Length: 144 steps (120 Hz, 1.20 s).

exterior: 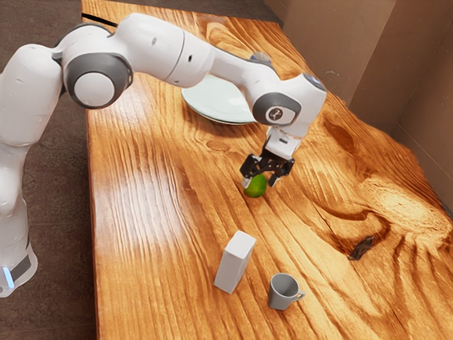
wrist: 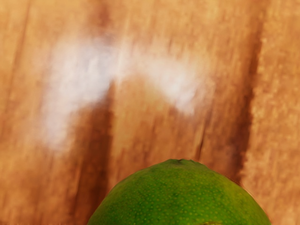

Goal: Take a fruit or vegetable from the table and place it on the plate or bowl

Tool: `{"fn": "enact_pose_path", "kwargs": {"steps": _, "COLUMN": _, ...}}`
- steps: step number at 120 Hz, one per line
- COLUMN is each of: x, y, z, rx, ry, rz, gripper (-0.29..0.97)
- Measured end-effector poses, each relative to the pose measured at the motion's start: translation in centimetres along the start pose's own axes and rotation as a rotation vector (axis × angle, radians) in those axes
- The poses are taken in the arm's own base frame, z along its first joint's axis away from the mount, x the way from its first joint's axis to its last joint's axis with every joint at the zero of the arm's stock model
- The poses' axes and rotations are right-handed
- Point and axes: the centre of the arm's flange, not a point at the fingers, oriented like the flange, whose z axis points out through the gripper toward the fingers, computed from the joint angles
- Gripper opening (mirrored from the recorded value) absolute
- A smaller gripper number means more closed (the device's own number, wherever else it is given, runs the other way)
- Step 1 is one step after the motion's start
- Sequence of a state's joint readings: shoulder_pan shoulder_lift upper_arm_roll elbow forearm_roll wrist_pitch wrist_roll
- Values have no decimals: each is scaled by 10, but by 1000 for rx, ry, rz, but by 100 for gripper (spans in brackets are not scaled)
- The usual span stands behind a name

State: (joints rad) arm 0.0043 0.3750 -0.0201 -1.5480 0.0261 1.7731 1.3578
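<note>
A green lime (exterior: 256,186) lies on the wooden table near its middle. My black gripper (exterior: 259,180) comes straight down over it, with one finger on each side of the fruit, not yet closed on it. In the wrist view the lime (wrist: 180,197) bulges up just under the hand, with bare wood beyond it. A pale round plate (exterior: 212,103) rests farther back on the table, partly hidden behind my forearm.
A white upright box (exterior: 234,261) and a grey mug (exterior: 284,291) stand near the front edge, in front of the lime in the exterior view. A small dark object (exterior: 362,248) lies further right. Brown walls rise behind the table.
</note>
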Motion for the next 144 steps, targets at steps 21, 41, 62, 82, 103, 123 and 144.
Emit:
{"fn": "enact_pose_path", "kwargs": {"steps": 21, "x": -11, "y": -8, "z": 4, "rx": 23, "ry": 0, "rz": -19, "gripper": 65}}
{"fn": "enact_pose_path", "kwargs": {"steps": 41, "x": -13, "y": -11, "z": 2, "rx": 50, "ry": 7, "rz": -23, "gripper": 39}}
{"fn": "enact_pose_path", "kwargs": {"steps": 62, "x": -27, "y": -4, "z": -38, "rx": 132, "ry": 23, "rz": -44, "gripper": 30}}
{"fn": "enact_pose_path", "kwargs": {"steps": 82, "x": -112, "y": -5, "z": -98, "rx": 248, "ry": 40, "rz": -169, "gripper": 30}}
{"fn": "enact_pose_path", "kwargs": {"steps": 103, "x": -207, "y": 0, "z": -119, "rx": 295, "ry": 44, "rz": -308, "gripper": 30}}
{"fn": "enact_pose_path", "kwargs": {"steps": 123, "x": -256, "y": 4, "z": -120, "rx": 311, "ry": 60, "rz": -381, "gripper": 29}}
{"fn": "enact_pose_path", "kwargs": {"steps": 144, "x": -298, "y": 12, "z": -117, "rx": 316, "ry": 99, "rz": -442, "gripper": 29}}
